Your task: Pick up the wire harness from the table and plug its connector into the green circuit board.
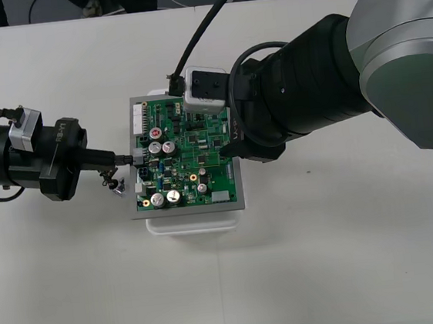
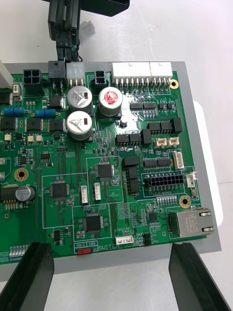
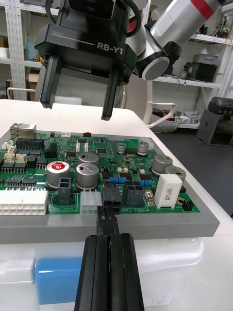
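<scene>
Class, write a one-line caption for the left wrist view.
Left hand, shut on the black plug, holds it at the green circuit board's edge; right hand open above.

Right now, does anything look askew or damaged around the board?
Nothing stands out. The green circuit board sits square on its white base; the left gripper is shut on the plug at its edge, the right gripper open above.

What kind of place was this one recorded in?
Probably a robotics test bench for electronics assembly: a plain light table, a green circuit board on a white base, and at it the right arm and the left arm, jaws shut on a wire harness.
</scene>
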